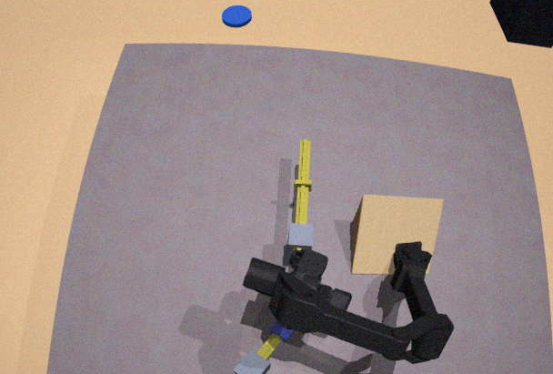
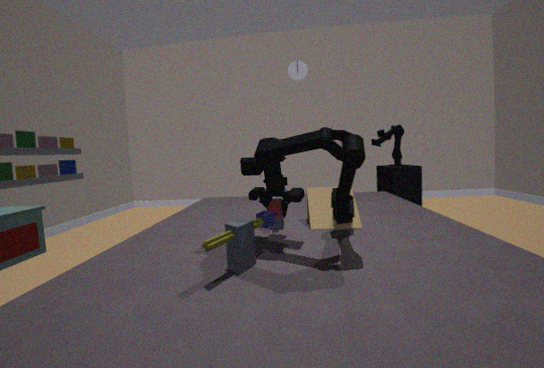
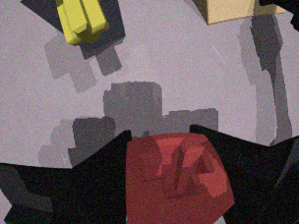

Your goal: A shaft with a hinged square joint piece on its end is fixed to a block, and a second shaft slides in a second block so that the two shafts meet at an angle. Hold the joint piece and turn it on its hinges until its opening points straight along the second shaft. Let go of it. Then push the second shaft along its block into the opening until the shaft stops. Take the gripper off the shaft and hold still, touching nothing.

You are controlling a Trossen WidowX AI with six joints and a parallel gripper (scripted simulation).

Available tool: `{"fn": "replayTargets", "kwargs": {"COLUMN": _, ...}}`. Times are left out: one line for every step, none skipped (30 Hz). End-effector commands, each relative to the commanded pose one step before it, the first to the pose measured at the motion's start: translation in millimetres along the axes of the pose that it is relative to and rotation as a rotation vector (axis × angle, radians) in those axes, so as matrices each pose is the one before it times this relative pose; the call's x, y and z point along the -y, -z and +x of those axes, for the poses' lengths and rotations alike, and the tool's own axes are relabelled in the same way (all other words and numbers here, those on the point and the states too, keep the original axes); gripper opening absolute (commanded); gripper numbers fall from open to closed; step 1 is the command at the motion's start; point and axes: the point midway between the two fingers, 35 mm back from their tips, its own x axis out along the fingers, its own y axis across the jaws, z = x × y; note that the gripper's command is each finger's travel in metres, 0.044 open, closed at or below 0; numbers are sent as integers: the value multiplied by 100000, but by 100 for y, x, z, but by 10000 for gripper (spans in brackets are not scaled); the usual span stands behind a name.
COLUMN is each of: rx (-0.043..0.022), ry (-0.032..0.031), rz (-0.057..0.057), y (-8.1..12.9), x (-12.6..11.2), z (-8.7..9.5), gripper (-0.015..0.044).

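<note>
top view: the arm reaches in from the lower right of the frame. the jaws are closed on the red joint piece, which sits at the bottom centre of the wrist frame with a dark finger against each side. exterior view: a blue piece lies just beside it, on the end of the yellow shaft that runs through the near grey block, left of centre.

second yellow shaft: upright in the middle of the top frame, passing through the far block; its tip, upper left in the wrist frame, is apart from the red piece. a tan slanted board stands on the bench, right of the far block in the top view.
</note>
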Motion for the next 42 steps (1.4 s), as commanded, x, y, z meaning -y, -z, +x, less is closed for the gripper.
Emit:
{"fn": "replayTargets", "kwargs": {"rx": 4, "ry": -3, "rz": 0, "y": 0, "x": -1, "z": 0, "gripper": 0}}
{"fn": "replayTargets", "kwargs": {"rx": 0, "ry": 0, "rz": 0, "y": 0, "x": 0, "z": 0, "gripper": 0}}
{"fn": "replayTargets", "kwargs": {"rx": -352, "ry": -21, "rz": -237, "y": -1, "x": -11, "z": 19, "gripper": 0}}
{"fn": "replayTargets", "kwargs": {"rx": -748, "ry": -51, "rz": -503, "y": -3, "x": -24, "z": 40, "gripper": 0}}
{"fn": "replayTargets", "kwargs": {"rx": -969, "ry": -75, "rz": -647, "y": -6, "x": -31, "z": 51, "gripper": 0}}
{"fn": "replayTargets", "kwargs": {"rx": -1309, "ry": -117, "rz": -859, "y": -10, "x": -42, "z": 68, "gripper": 0}}
{"fn": "replayTargets", "kwargs": {"rx": -1417, "ry": -152, "rz": -959, "y": -13, "x": -50, "z": 72, "gripper": 0}}
{"fn": "replayTargets", "kwargs": {"rx": -1388, "ry": -163, "rz": -976, "y": -15, "x": -52, "z": 70, "gripper": 0}}
{"fn": "replayTargets", "kwargs": {"rx": -1736, "ry": -202, "rz": -1222, "y": -20, "x": -65, "z": 87, "gripper": 0}}
{"fn": "replayTargets", "kwargs": {"rx": -1845, "ry": -209, "rz": -1295, "y": -21, "x": -69, "z": 90, "gripper": 0}}
{"fn": "replayTargets", "kwargs": {"rx": -1726, "ry": -181, "rz": -1231, "y": -19, "x": -64, "z": 84, "gripper": 0}}
{"fn": "replayTargets", "kwargs": {"rx": -1620, "ry": -149, "rz": -1155, "y": -16, "x": -58, "z": 77, "gripper": 0}}
{"fn": "replayTargets", "kwargs": {"rx": -1588, "ry": -126, "rz": -1121, "y": -12, "x": -54, "z": 74, "gripper": 0}}
{"fn": "replayTargets", "kwargs": {"rx": -1587, "ry": -103, "rz": -1117, "y": -10, "x": -52, "z": 73, "gripper": 0}}
{"fn": "replayTargets", "kwargs": {"rx": -1588, "ry": -79, "rz": -1125, "y": -9, "x": -53, "z": 74, "gripper": 0}}
{"fn": "replayTargets", "kwargs": {"rx": -1588, "ry": -54, "rz": -1132, "y": -9, "x": -53, "z": 75, "gripper": 0}}
{"fn": "replayTargets", "kwargs": {"rx": -1590, "ry": -31, "rz": -1131, "y": -9, "x": -53, "z": 76, "gripper": 0}}
{"fn": "replayTargets", "kwargs": {"rx": -1592, "ry": -9, "rz": -1128, "y": -10, "x": -54, "z": 77, "gripper": 0}}
{"fn": "replayTargets", "kwargs": {"rx": -1595, "ry": 13, "rz": -1130, "y": -10, "x": -54, "z": 77, "gripper": 0}}
{"fn": "replayTargets", "kwargs": {"rx": -1600, "ry": 34, "rz": -1126, "y": -10, "x": -54, "z": 77, "gripper": 0}}
{"fn": "replayTargets", "kwargs": {"rx": -1599, "ry": 55, "rz": -1115, "y": -10, "x": -53, "z": 77, "gripper": 0}}
{"fn": "replayTargets", "kwargs": {"rx": -1594, "ry": 75, "rz": -1105, "y": -10, "x": -53, "z": 77, "gripper": 0}}
{"fn": "replayTargets", "kwargs": {"rx": -1596, "ry": 99, "rz": -1092, "y": -10, "x": -52, "z": 77, "gripper": 0}}
{"fn": "replayTargets", "kwargs": {"rx": -1612, "ry": 115, "rz": -1091, "y": -10, "x": -51, "z": 78, "gripper": 0}}
{"fn": "replayTargets", "kwargs": {"rx": -1629, "ry": 126, "rz": -1088, "y": -10, "x": -52, "z": 79, "gripper": 0}}
{"fn": "replayTargets", "kwargs": {"rx": -1638, "ry": 138, "rz": -1075, "y": -10, "x": -52, "z": 79, "gripper": 0}}
{"fn": "replayTargets", "kwargs": {"rx": -1648, "ry": 153, "rz": -1054, "y": -11, "x": -51, "z": 80, "gripper": 0}}
{"fn": "replayTargets", "kwargs": {"rx": -1666, "ry": 167, "rz": -1026, "y": -11, "x": -49, "z": 81, "gripper": 0}}
{"fn": "replayTargets", "kwargs": {"rx": -1692, "ry": 179, "rz": -991, "y": -11, "x": -47, "z": 83, "gripper": 0}}
{"fn": "replayTargets", "kwargs": {"rx": -1726, "ry": 188, "rz": -945, "y": -11, "x": -45, "z": 84, "gripper": 0}}
{"fn": "replayTargets", "kwargs": {"rx": -1544, "ry": 156, "rz": -801, "y": -11, "x": -39, "z": 75, "gripper": 0}}
{"fn": "replayTargets", "kwargs": {"rx": -1300, "ry": 92, "rz": -668, "y": -11, "x": -35, "z": 60, "gripper": 0}}
{"fn": "replayTargets", "kwargs": {"rx": -862, "ry": 41, "rz": -440, "y": -8, "x": -25, "z": 39, "gripper": 0}}
{"fn": "replayTargets", "kwargs": {"rx": -265, "ry": -17, "rz": -282, "y": 8, "x": -7, "z": 6, "gripper": 0}}
{"fn": "replayTargets", "kwargs": {"rx": -105, "ry": -5, "rz": -224, "y": 11, "x": -5, "z": -2, "gripper": 0}}
{"fn": "replayTargets", "kwargs": {"rx": -87, "ry": -8, "rz": -196, "y": 12, "x": -4, "z": -2, "gripper": 0}}
{"fn": "replayTargets", "kwargs": {"rx": -48, "ry": -4, "rz": -109, "y": 7, "x": -2, "z": -1, "gripper": 0}}
{"fn": "replayTargets", "kwargs": {"rx": -100, "ry": -5, "rz": -213, "y": 7, "x": 5, "z": 4, "gripper": 0}}
{"fn": "replayTargets", "kwargs": {"rx": 0, "ry": 0, "rz": 0, "y": 0, "x": 0, "z": 0, "gripper": 0}}
{"fn": "replayTargets", "kwargs": {"rx": 1107, "ry": -112, "rz": 412, "y": 8, "x": 26, "z": -53, "gripper": 0}}
{"fn": "replayTargets", "kwargs": {"rx": 0, "ry": 0, "rz": 0, "y": 0, "x": 0, "z": 0, "gripper": 0}}
{"fn": "replayTargets", "kwargs": {"rx": 0, "ry": 0, "rz": 0, "y": 0, "x": 0, "z": 0, "gripper": 0}}
